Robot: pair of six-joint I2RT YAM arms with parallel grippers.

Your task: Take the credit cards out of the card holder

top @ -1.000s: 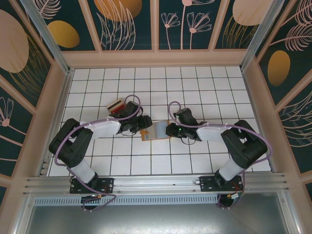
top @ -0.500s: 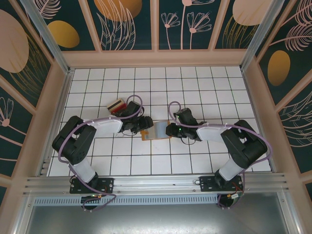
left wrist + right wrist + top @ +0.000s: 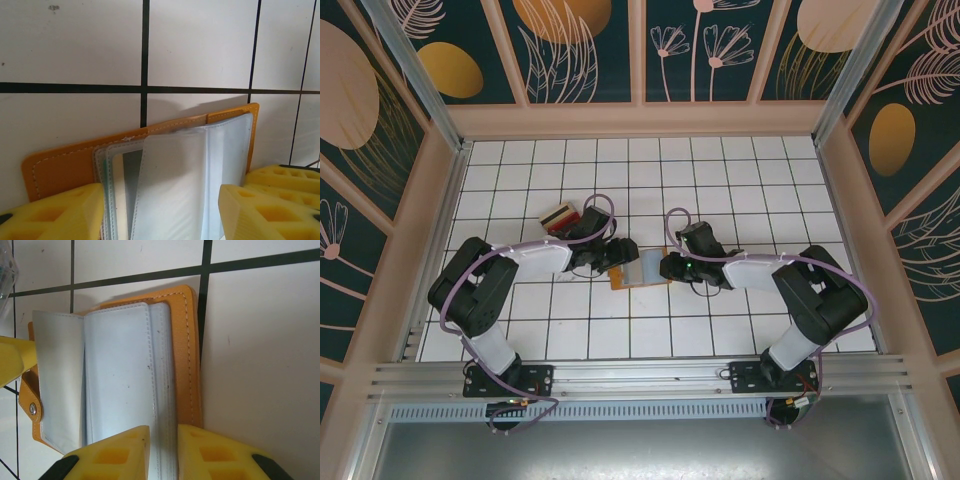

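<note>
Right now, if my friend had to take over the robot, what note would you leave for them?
Left fingers: open, one on each side of the card holder's clear pockets.
Right fingers: shut on the opposite edge of the card holder, which lies open on the table.
Cards: a small pile, tan and red, lies on the table on the far side of the left arm, apart from the card holder.
Done: some cards are out.
Left: I cannot tell whether any pocket holds another card. Check the pockets and pull out any you find.
</note>
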